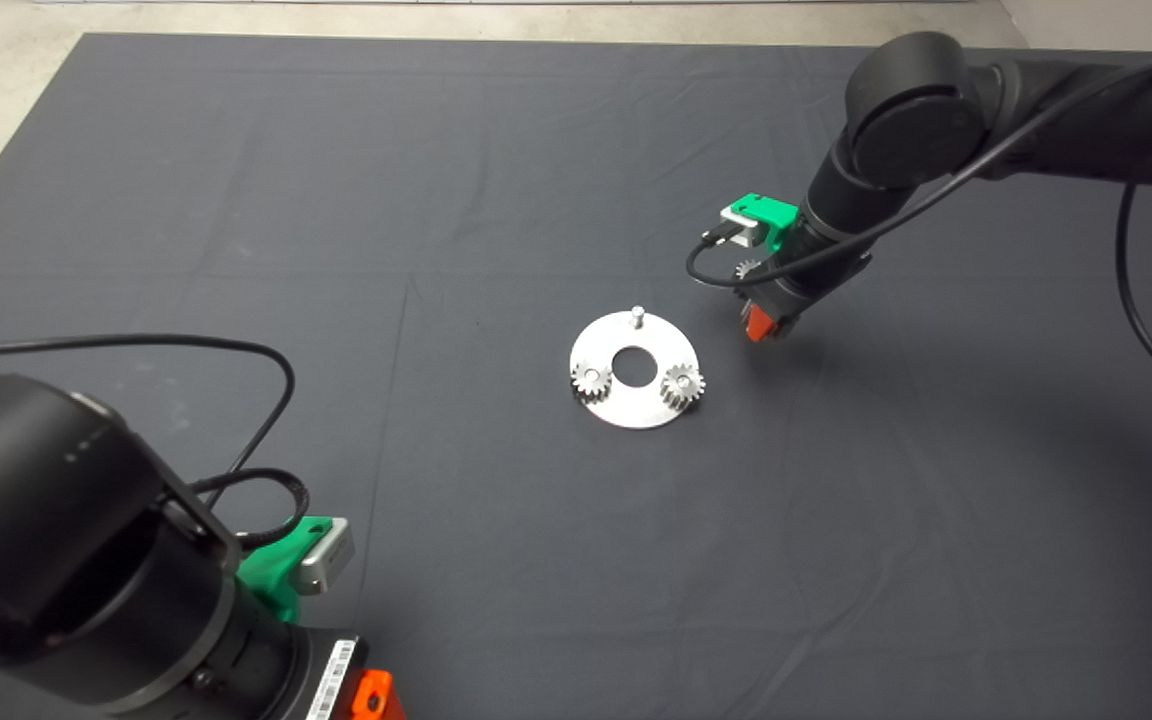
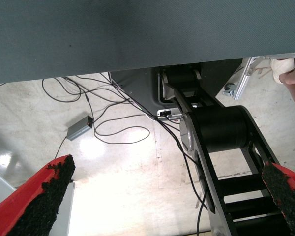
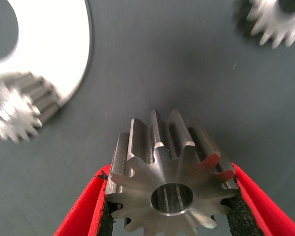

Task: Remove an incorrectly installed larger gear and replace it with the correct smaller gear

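A gear is held clamped in the right tool beside the plate; setting it down is judged next, while the left tool is parked wide.

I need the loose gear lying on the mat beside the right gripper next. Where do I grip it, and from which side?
Grip the smaller gear across its toothed rim, coming straight down from above. It lies flat on the mat with its hole upward, so only its sides offer opposing faces. The right gripper is shut on the larger gear, so set that down first.
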`<action>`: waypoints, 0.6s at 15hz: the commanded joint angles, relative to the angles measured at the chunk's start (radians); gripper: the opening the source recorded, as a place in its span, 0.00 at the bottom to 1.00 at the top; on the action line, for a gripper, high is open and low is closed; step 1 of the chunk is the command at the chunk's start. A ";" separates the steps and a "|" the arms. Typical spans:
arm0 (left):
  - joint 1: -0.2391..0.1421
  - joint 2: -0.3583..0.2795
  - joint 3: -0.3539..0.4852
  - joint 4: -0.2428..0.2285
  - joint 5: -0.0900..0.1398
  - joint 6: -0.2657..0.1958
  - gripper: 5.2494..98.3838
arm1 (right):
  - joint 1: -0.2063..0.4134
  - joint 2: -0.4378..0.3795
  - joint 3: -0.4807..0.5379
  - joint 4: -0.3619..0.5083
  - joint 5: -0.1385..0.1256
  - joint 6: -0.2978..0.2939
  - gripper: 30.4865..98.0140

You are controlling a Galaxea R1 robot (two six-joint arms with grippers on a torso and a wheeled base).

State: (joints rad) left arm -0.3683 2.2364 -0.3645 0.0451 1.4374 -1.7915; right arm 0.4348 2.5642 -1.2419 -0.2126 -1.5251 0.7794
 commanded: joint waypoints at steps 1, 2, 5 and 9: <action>-0.005 0.001 0.012 -0.018 -0.002 -0.003 1.00 | -0.007 -0.073 0.073 0.021 -0.098 0.006 0.26; -0.005 0.001 0.012 -0.017 -0.002 -0.003 1.00 | -0.008 -0.083 0.088 0.021 -0.098 0.006 0.26; -0.005 0.001 0.012 -0.018 -0.002 -0.004 1.00 | -0.026 -0.094 0.105 -0.007 -0.098 0.006 0.26; -0.005 0.001 0.012 -0.019 -0.002 -0.005 1.00 | -0.063 -0.100 0.113 -0.065 -0.098 0.006 0.27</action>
State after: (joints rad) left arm -0.3683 2.2383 -0.3645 0.0451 1.4364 -1.7919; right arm 0.3838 2.4813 -1.1551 -0.2202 -1.5260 0.7826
